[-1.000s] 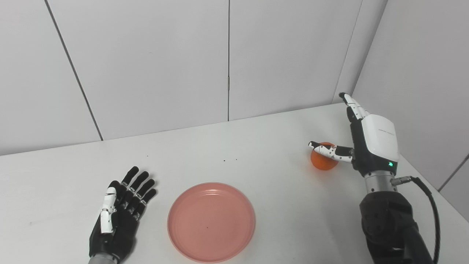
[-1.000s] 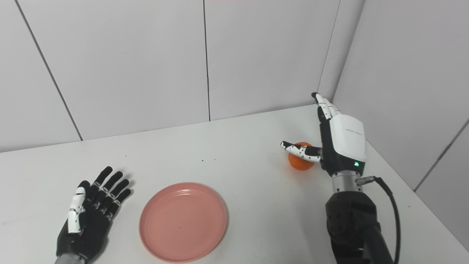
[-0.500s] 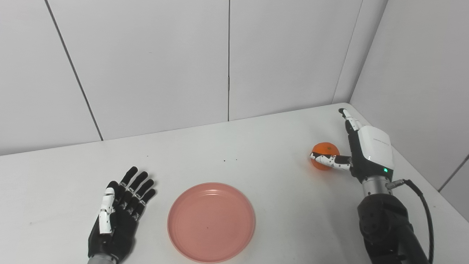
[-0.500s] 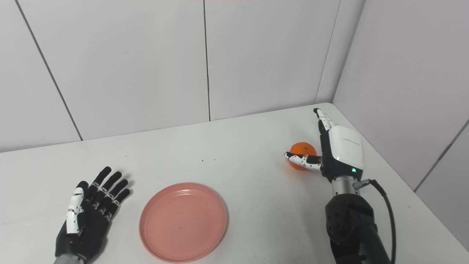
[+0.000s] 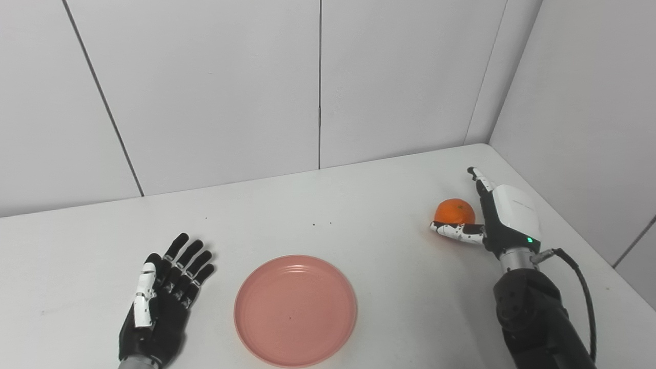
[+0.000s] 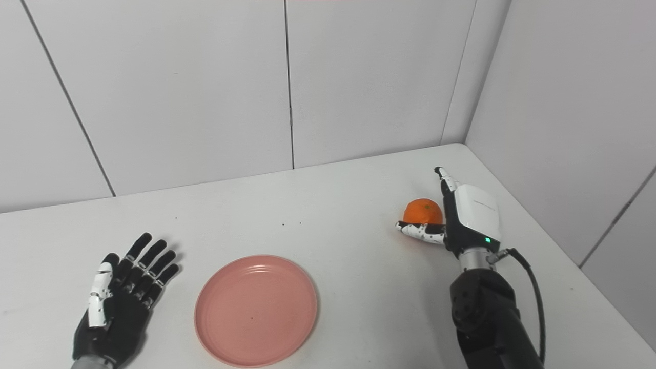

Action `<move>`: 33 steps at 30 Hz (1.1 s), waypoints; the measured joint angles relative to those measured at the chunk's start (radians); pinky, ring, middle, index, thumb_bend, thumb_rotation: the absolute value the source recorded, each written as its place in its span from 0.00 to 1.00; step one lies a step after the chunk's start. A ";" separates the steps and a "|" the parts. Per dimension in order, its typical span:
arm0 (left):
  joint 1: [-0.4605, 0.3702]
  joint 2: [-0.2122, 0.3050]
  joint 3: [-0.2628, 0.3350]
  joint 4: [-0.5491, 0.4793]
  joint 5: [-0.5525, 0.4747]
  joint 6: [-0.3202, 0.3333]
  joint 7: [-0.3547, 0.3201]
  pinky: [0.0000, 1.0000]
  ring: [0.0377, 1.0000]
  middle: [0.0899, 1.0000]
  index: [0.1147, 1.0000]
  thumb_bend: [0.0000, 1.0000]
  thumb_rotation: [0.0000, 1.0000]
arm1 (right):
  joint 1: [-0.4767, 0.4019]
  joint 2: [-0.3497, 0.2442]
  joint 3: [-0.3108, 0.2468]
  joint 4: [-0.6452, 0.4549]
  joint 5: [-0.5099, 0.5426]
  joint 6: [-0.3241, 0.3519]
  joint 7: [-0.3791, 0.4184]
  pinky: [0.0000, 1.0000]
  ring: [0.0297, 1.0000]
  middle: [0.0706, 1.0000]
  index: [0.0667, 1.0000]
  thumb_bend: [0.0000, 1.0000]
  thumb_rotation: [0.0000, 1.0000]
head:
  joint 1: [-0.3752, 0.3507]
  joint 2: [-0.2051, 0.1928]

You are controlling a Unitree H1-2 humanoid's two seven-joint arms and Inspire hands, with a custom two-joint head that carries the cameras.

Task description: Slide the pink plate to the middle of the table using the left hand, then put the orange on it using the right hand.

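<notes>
A pink plate (image 5: 295, 310) lies flat near the table's front middle. An orange (image 5: 454, 211) sits on the table at the right. My right hand (image 5: 499, 218) is open, low beside the orange on its right, fingers stretched past it and the thumb (image 5: 456, 230) lying in front of it. My left hand (image 5: 163, 294) is open, palm up on the table, just left of the plate and apart from it. Both also show in the right eye view: plate (image 6: 255, 309), orange (image 6: 423, 211).
The white table (image 5: 328, 215) ends at a wall behind and a wall on the right close to my right hand. A black cable (image 5: 579, 287) loops from the right wrist. Small dark specks (image 5: 322, 224) lie mid-table.
My right hand has come down beside the orange, the thumb dropping in front of the fruit. My left hand has moved slightly left. The plate has not moved.
</notes>
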State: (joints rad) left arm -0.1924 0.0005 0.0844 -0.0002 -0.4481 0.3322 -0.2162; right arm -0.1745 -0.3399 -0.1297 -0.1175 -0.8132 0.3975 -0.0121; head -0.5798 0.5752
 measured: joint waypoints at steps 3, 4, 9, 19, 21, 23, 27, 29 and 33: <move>0.000 0.001 0.000 0.000 -0.002 0.000 0.000 0.88 0.86 0.86 0.85 0.32 1.00 | -0.002 -0.002 0.005 0.013 0.025 0.002 0.001 0.69 0.80 0.85 0.88 0.99 0.45 | 0.005 0.003; 0.000 0.001 0.001 0.000 -0.002 0.000 0.000 0.88 0.86 0.86 0.85 0.32 1.00 | -0.004 -0.002 0.007 0.018 0.032 0.002 0.000 0.69 0.80 0.85 0.88 0.99 0.44 | 0.006 0.003; 0.000 0.003 0.000 0.000 -0.002 0.000 0.000 0.88 0.85 0.86 0.85 0.32 1.00 | -0.011 -0.003 0.022 0.059 0.064 0.002 -0.002 0.68 0.79 0.85 0.88 1.00 0.44 | 0.005 0.008; -0.002 0.021 -0.001 0.000 -0.002 0.000 0.001 0.87 0.85 0.85 0.85 0.32 1.00 | -0.034 -0.008 0.050 0.112 0.093 0.002 -0.009 0.69 0.79 0.85 0.87 0.99 0.42 | 0.003 0.012; -0.002 0.021 -0.001 -0.001 -0.002 0.000 0.002 0.87 0.86 0.86 0.85 0.32 1.00 | -0.039 -0.008 0.054 0.114 0.096 0.002 -0.009 0.69 0.79 0.85 0.87 0.99 0.41 | 0.005 0.012; -0.002 0.021 -0.001 0.000 -0.002 0.001 0.002 0.87 0.86 0.86 0.85 0.32 1.00 | -0.044 -0.008 0.056 0.117 0.098 0.002 -0.009 0.69 0.79 0.85 0.87 0.99 0.41 | 0.006 0.015; -0.002 0.022 -0.001 -0.001 -0.002 0.001 0.002 0.87 0.85 0.85 0.85 0.31 1.00 | -0.056 -0.010 0.058 0.142 0.100 0.002 -0.025 0.68 0.79 0.84 0.86 0.99 0.41 | 0.008 0.018; -0.002 0.022 -0.001 -0.001 -0.002 0.000 0.002 0.87 0.85 0.86 0.85 0.31 1.00 | -0.059 -0.013 0.058 0.148 0.107 0.002 -0.031 0.68 0.79 0.84 0.86 0.98 0.40 | 0.009 0.020; -0.002 0.022 -0.002 -0.001 -0.002 0.001 0.002 0.87 0.85 0.85 0.84 0.32 1.00 | -0.067 -0.020 0.058 0.168 0.109 0.003 -0.042 0.68 0.79 0.85 0.86 0.98 0.40 | 0.009 0.020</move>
State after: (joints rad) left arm -0.1948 0.0229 0.0827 -0.0009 -0.4501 0.3327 -0.2145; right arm -0.2413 -0.3597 -0.0721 0.0506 -0.7044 0.4003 -0.0541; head -0.5706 0.5952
